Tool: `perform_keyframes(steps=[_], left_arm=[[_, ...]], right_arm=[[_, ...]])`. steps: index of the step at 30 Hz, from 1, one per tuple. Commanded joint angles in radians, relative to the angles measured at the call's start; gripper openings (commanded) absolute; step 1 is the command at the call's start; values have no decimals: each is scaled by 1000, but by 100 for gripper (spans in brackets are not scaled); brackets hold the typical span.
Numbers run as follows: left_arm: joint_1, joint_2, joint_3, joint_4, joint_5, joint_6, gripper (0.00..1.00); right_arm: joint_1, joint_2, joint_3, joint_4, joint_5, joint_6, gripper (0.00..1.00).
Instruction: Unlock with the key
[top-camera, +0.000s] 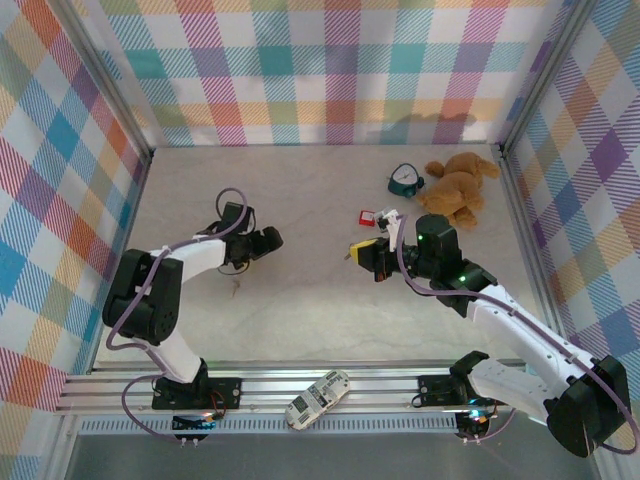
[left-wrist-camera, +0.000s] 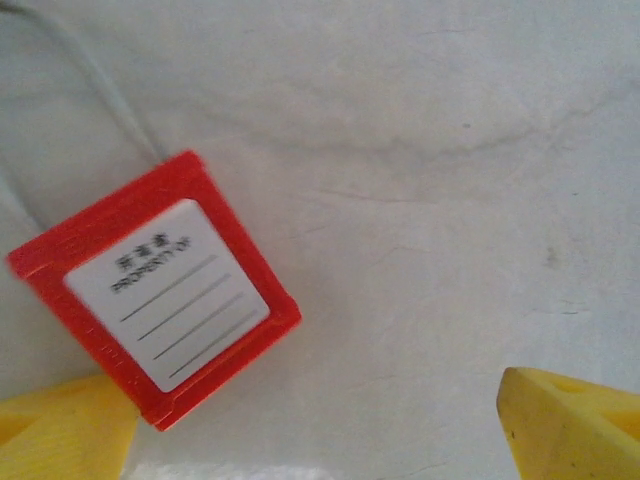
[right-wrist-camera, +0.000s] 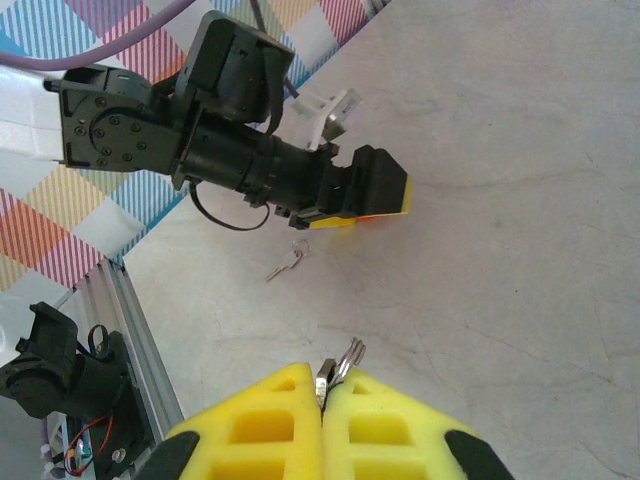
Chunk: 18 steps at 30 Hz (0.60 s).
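Note:
A red padlock (left-wrist-camera: 150, 290) with a white label lies on the pale table, a thin grey cable (left-wrist-camera: 95, 85) running from its top. My left gripper (left-wrist-camera: 310, 400) hovers over it, open, its yellow fingers (left-wrist-camera: 560, 420) wide apart and the lock close to the left one. From the right wrist view the left gripper (right-wrist-camera: 375, 190) points down at the table with red showing under its tip. My right gripper (right-wrist-camera: 322, 385) is shut on a small silver key (right-wrist-camera: 340, 365), whose blade sticks out past the fingertips. Seen from above, the two grippers (top-camera: 268, 240) (top-camera: 360, 252) face each other mid-table.
A second key (right-wrist-camera: 285, 263) on a ring lies loose on the table near the left gripper. A red and white item (top-camera: 375, 216), a teal object (top-camera: 404, 180) and a brown teddy bear (top-camera: 455, 188) sit at the back right. Plaid walls (top-camera: 60, 180) enclose the table.

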Motion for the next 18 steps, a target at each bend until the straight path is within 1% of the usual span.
perform_keyframes(steps=[1, 5, 7, 9, 12, 15, 16, 18], left_arm=[[-53, 49, 64, 63, 85, 27, 91], [-106, 130, 171, 64, 90, 55, 91], [-111, 180, 229, 57, 98, 64, 91], [-108, 214, 280, 24, 80, 88, 91], [-93, 227, 356, -59, 67, 129, 90], [-69, 178, 394, -146, -16, 162, 89], [-52, 164, 409, -213, -55, 164, 90], [-3, 149, 425, -269, -88, 156, 91]], right_arm=[[-1, -20, -11, -19, -8, -2, 3], [-2, -23, -14, -27, 2, -3, 3], [-1, -26, -12, -37, 4, -3, 3], [-2, -36, -11, -52, 10, -8, 3], [-1, -61, -10, -77, 23, -18, 3], [-2, -71, -18, -71, 24, -15, 3], [-1, -68, -21, -65, 22, -12, 3], [-1, -56, -23, -53, 20, -7, 3]])
